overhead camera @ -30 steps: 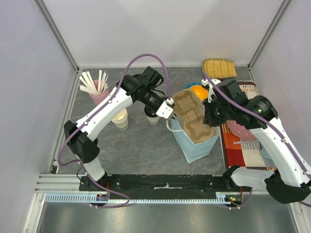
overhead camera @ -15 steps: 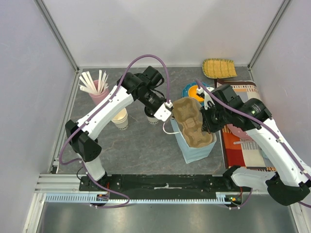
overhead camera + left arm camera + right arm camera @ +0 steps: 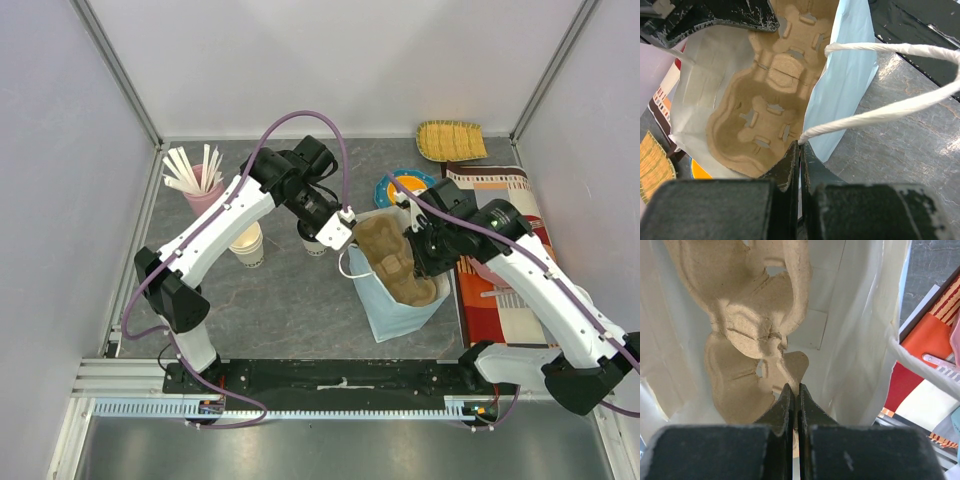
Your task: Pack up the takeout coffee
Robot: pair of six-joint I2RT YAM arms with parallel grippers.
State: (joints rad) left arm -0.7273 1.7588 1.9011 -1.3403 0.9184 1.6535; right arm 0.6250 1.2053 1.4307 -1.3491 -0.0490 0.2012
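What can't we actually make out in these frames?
- Takeout coffee: top view, lid and most of the cup hidden under the left gripper.
- Paper bag floor: both wrist views, covered by the cup carrier.
- Blue plate: top view, what's on it partly hidden by the right arm.

Top camera looks steeply down from behind my arm bases, taking in the whole table (image 3: 280, 300). Both wrist cameras sit very close to the pale blue bag (image 3: 850, 75): left at its mouth, right peering inside. All three share the pulp carrier (image 3: 750, 305).
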